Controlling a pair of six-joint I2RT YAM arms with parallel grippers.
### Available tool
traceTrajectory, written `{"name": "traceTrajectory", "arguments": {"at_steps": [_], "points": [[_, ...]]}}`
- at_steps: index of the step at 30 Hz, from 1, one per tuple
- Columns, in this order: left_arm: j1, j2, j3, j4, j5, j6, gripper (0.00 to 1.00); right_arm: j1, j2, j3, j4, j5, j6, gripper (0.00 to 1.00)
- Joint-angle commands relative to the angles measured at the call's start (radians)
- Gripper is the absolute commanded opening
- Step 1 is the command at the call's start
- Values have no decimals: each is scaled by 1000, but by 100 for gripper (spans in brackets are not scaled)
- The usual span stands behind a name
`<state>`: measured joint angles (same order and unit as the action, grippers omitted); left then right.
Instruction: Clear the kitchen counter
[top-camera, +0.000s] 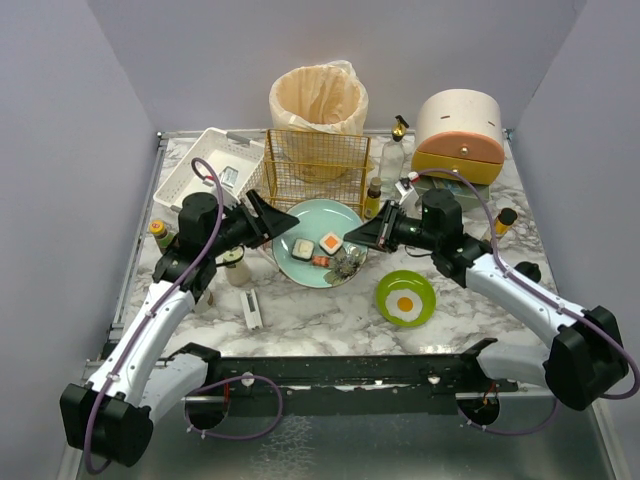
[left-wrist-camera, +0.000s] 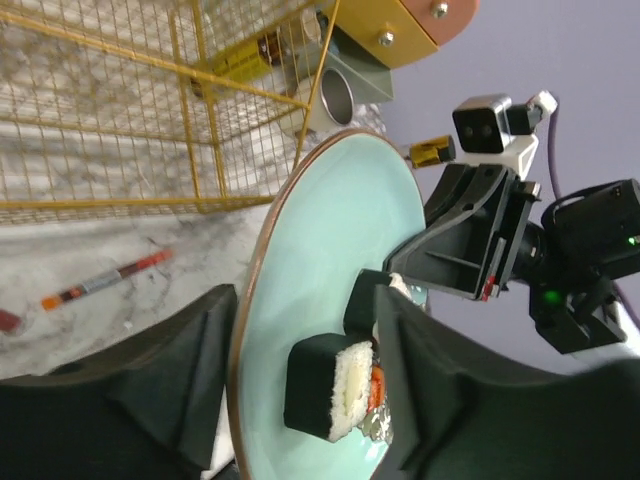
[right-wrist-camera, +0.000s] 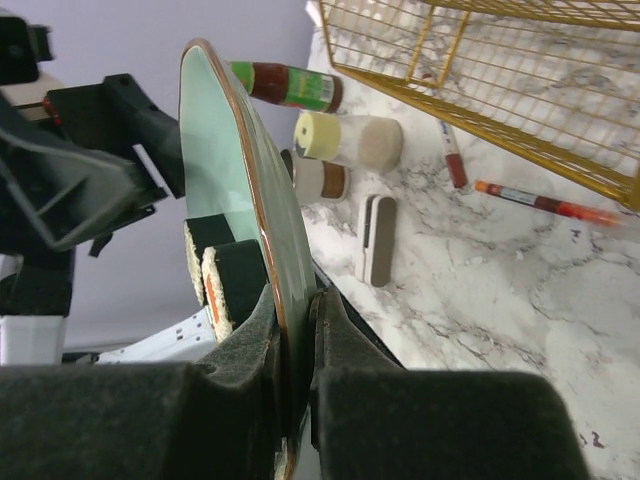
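Note:
A pale teal plate (top-camera: 318, 222) is held up above the middle of the marble kitchen counter (top-camera: 320, 315). It carries sushi pieces (top-camera: 302, 248), an orange-topped piece (top-camera: 331, 242) and crumpled foil (top-camera: 349, 263). My right gripper (top-camera: 352, 240) is shut on the plate's right rim; in the right wrist view (right-wrist-camera: 296, 335) both pads pinch the rim (right-wrist-camera: 215, 150). My left gripper (top-camera: 283, 232) is open at the plate's left edge. In the left wrist view (left-wrist-camera: 310, 390) one finger is outside the rim and the other is over a sushi roll (left-wrist-camera: 330, 385). The plate is lifted.
A gold wire basket (top-camera: 310, 165), a lined bin (top-camera: 318, 100), a white dish tray (top-camera: 205, 170) and a cream-and-orange box (top-camera: 460, 135) stand at the back. A green bowl with an egg (top-camera: 405, 298) sits front right. Bottles (top-camera: 372, 198), a shaker (top-camera: 236, 266) and a white block (top-camera: 252, 311) surround the plate.

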<state>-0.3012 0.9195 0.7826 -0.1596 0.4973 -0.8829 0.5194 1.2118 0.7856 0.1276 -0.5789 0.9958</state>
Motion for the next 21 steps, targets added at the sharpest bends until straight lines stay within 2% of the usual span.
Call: {"name": "traceTrajectory", "arguments": {"at_steps": [1,5,9,15,21], "points": [[-3,14,90,-53,-84,84,68,7,-68,43,-39,108,12,0],[-3,35,158,-108,-151,125,76,6,-81,97,-139,177,-30,0],[-3,50,225,-178,-272,162,81,6,-93,108,-161,221,-37,0],[-3,74,338,-241,-412,239,89,5,-53,149,-137,225,-3,0],[-3,56,401,-338,-569,311,95,5,27,267,-71,259,41,0]]}}
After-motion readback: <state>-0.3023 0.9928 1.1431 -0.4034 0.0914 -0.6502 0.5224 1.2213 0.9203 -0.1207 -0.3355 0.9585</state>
